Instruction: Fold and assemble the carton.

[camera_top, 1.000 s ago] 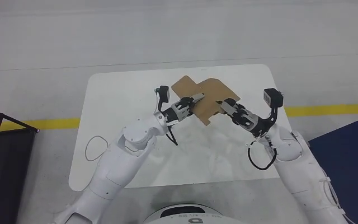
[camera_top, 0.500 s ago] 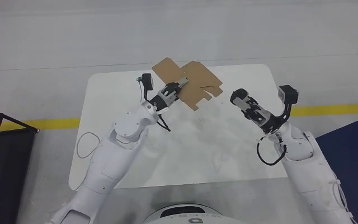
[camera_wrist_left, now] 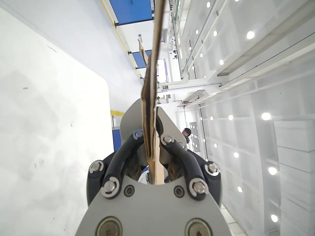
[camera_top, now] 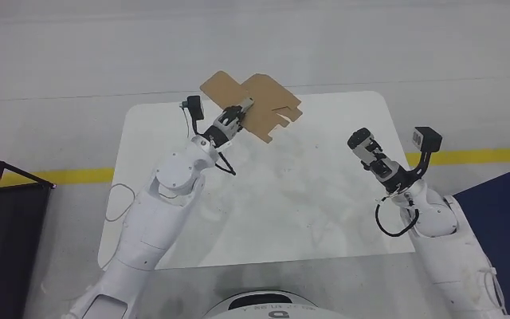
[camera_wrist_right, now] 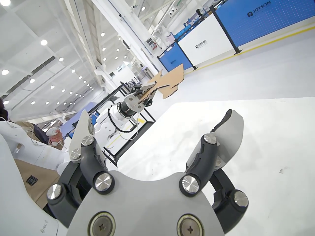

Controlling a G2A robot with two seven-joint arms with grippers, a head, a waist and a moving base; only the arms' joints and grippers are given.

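The carton (camera_top: 253, 102) is a flat brown cardboard blank, held in the air over the table's far edge. My left gripper (camera_top: 239, 112) is shut on its near edge; the left wrist view shows the carton (camera_wrist_left: 153, 57) edge-on, pinched between the two fingers (camera_wrist_left: 157, 126). My right gripper (camera_top: 362, 143) hangs over the right side of the table, open and holding nothing, well apart from the carton. From the right wrist view the carton (camera_wrist_right: 169, 81) and the left gripper (camera_wrist_right: 145, 92) show farther off, beyond the open right gripper (camera_wrist_right: 157, 121).
The white table (camera_top: 263, 199) has rounded corners and a bare, scuffed top. A yellow floor line (camera_top: 72, 175) runs past both sides. A dark rack (camera_top: 20, 231) stands at the left and a blue panel (camera_top: 486, 207) at the right.
My left gripper has carried the carton up and toward the far left edge of the table. My right gripper let go of it, opened and drew back to the right.
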